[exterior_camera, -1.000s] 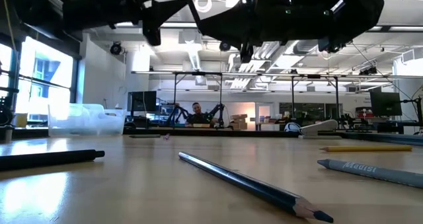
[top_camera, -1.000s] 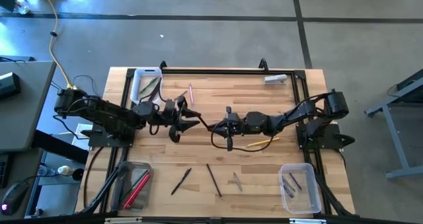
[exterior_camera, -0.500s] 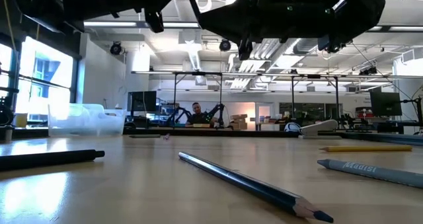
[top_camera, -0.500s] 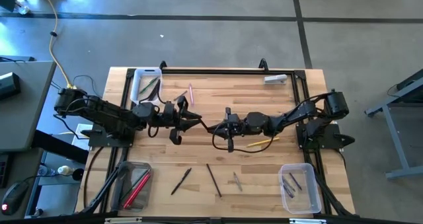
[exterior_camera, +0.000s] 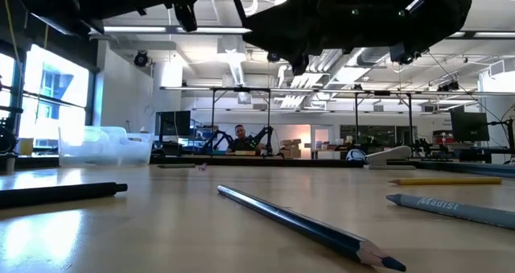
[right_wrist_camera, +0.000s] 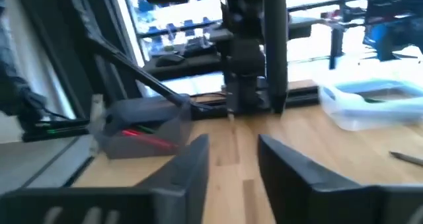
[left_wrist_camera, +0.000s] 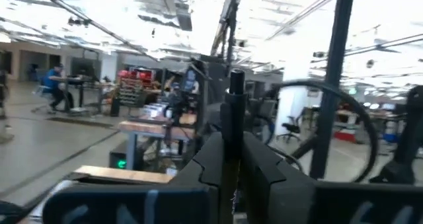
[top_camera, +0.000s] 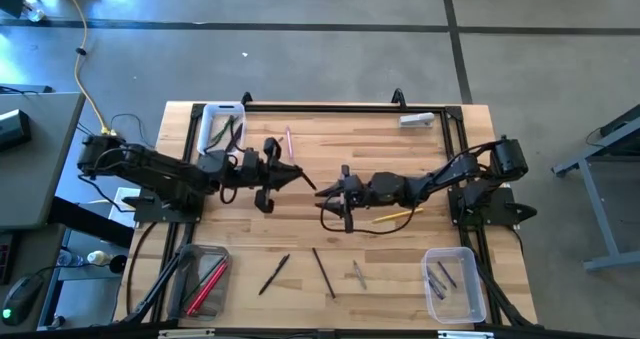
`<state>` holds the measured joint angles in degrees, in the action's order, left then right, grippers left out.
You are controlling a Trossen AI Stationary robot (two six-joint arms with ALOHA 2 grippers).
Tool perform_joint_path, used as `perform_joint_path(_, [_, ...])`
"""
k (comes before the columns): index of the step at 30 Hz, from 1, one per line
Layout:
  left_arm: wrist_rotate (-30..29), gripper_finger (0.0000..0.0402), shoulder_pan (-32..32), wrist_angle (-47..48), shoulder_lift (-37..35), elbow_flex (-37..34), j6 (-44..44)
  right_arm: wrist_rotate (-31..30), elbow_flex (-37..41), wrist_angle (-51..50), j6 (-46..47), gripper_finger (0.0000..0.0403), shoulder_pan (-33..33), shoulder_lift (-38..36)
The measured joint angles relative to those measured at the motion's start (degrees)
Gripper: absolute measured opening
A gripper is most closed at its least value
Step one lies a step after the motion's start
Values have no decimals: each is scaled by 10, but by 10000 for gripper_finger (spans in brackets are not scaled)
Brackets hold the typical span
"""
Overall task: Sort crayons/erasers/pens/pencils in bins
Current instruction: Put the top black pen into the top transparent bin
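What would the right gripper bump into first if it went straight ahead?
Probably the left gripper, which faces it from close by and holds a dark stick. The right gripper is open and points right at it. Their heights are hard to compare, so it might pass under or over.

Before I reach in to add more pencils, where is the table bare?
Bare wood lies along the far edge between the pink crayon and the white eraser, and between the grey bin and black pen. The middle is crowded by the left hand and right hand.
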<state>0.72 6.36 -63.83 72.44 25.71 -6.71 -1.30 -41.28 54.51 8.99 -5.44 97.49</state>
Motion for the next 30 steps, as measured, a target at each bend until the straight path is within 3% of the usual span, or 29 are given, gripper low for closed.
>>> perform_joint_path(4, [-20,11,25,86,-48,11,30,-38,0,-28,0,172,1,0])
perform_joint_path(8, [-61,10,49,313,-114,69,79,-45,0,-52,-23,200,1,0])
perform_joint_path(12, [-126,10,70,580,-154,154,113,-44,0,-65,-36,197,2,0])
perform_joint_path(17, [-263,10,114,875,-157,262,63,-45,0,-72,-60,156,2,0])
perform_joint_path(20, [-297,10,161,996,-143,294,15,-44,0,-85,-71,118,2,0])
perform_joint_path(27, [-298,10,294,1078,-93,298,-2,-43,0,-97,-90,18,2,-1])
perform_joint_path(30, [-298,10,340,1069,-57,298,19,-43,0,-97,-97,6,2,-1])
